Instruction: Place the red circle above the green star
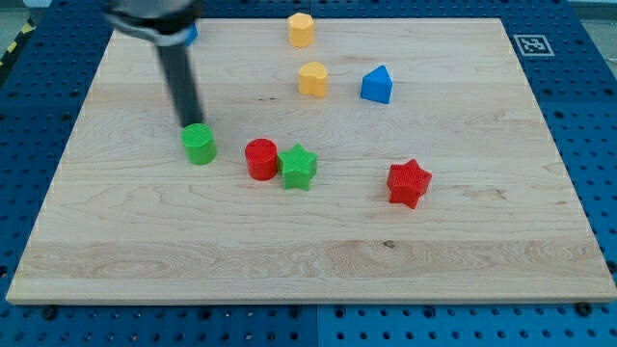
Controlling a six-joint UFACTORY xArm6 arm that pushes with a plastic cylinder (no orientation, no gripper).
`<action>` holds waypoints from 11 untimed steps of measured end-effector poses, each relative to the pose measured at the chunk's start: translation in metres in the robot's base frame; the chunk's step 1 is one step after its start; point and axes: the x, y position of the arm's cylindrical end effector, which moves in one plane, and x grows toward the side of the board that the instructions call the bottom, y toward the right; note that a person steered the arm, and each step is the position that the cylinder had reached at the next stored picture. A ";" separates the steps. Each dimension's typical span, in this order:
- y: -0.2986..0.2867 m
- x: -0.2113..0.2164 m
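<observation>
The red circle (260, 158) stands near the board's middle, touching the left side of the green star (299, 167). My tip (190, 125) is the lower end of the dark rod coming down from the view's top left. It sits just above and behind the green circle (199, 144), to the left of the red circle by about one block width.
A red star (408, 182) lies to the right of the green star. Two yellow blocks (312, 78) (301, 29) and a blue block (377, 85) sit toward the view's top. Another blue block (192, 36) is mostly hidden behind the rod. The wooden board (482, 260) lies on a blue perforated table.
</observation>
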 end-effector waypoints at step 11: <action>0.175 0.044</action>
